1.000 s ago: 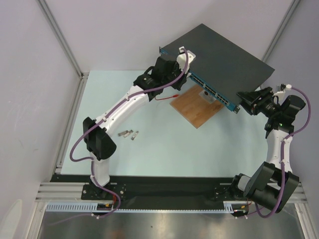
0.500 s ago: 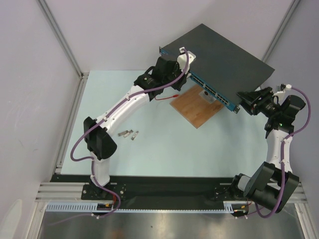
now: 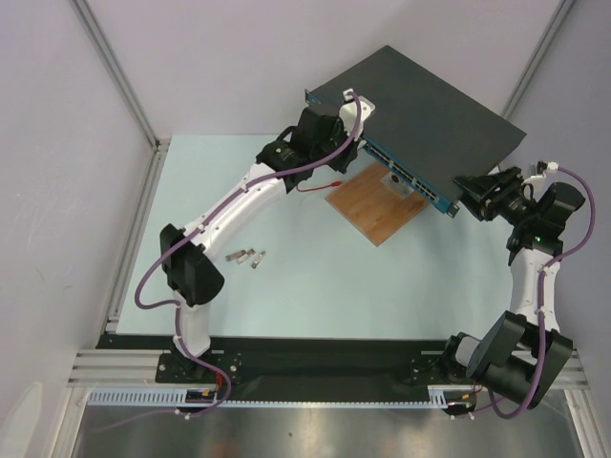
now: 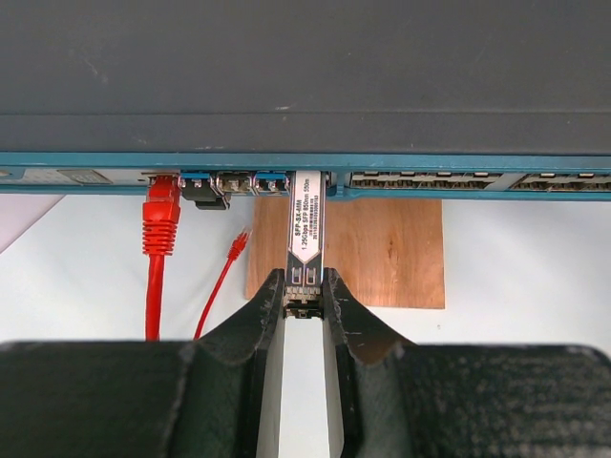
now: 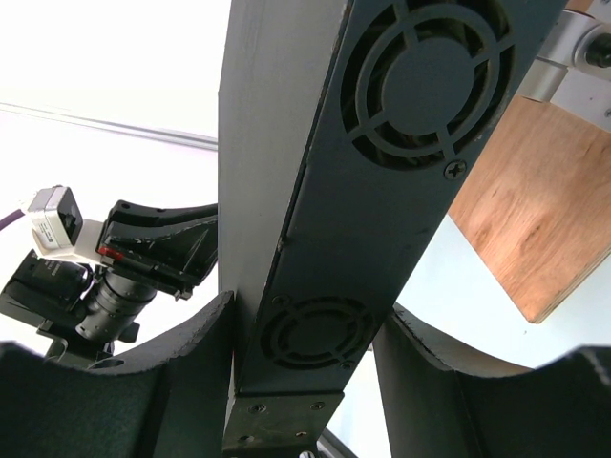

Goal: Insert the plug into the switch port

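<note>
The switch (image 3: 420,105) is a flat dark box lying aslant at the back, its blue port edge (image 4: 430,162) facing my left wrist camera. My left gripper (image 4: 304,286) is shut on the plug (image 4: 305,224), a slim silver labelled module. The plug's far end sits in a port of the blue edge, and most of its body still shows outside. In the top view the left gripper (image 3: 355,134) is at the switch's left front. My right gripper (image 5: 305,324) clasps the switch's vented side (image 5: 382,143) at its right end (image 3: 465,191), one finger on each face.
A brown wooden board (image 3: 377,205) lies under and in front of the switch. A red cable (image 4: 160,239) is plugged in left of the plug, and a thinner red lead (image 4: 221,281) trails beside it. Loose small modules (image 3: 246,256) lie on the pale table mid-left.
</note>
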`<state>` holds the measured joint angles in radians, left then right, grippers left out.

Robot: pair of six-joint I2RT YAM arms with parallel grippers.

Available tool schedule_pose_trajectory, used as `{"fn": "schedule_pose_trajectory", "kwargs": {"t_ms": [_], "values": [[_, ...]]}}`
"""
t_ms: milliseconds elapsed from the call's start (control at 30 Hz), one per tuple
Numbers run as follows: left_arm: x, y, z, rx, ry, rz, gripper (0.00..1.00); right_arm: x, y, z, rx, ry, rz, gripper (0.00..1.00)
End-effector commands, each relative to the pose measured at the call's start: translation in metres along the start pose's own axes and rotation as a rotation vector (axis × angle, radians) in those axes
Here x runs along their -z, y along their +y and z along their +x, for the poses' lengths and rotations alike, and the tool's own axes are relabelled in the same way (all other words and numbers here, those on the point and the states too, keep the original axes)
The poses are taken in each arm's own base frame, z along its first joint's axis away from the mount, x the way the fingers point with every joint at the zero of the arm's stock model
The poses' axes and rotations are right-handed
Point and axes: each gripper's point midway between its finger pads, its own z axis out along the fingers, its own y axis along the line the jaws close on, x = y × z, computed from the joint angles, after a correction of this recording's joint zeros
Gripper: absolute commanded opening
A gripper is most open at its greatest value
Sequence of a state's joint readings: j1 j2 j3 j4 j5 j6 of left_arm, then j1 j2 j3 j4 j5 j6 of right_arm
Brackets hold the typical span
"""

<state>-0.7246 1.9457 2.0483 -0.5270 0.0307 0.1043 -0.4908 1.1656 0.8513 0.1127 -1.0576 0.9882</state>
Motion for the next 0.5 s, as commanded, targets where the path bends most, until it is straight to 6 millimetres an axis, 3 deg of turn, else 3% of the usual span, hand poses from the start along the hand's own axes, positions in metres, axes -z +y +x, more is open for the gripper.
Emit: {"fn": "schedule_pose_trajectory", "kwargs": {"t_ms": [0,467], "values": [[0.003,-0.0047,-0.0428,0.008,-0.132,0.007,0.0,-0.0067,0.0113,0.007,0.18,0.016,-0.039,0.0],[0.0019,-0.0079,-0.0469,0.004,-0.146,0.009,0.0,-0.0074,0.01,0.0089,0.179,0.023,-0.035,0.0]]}}
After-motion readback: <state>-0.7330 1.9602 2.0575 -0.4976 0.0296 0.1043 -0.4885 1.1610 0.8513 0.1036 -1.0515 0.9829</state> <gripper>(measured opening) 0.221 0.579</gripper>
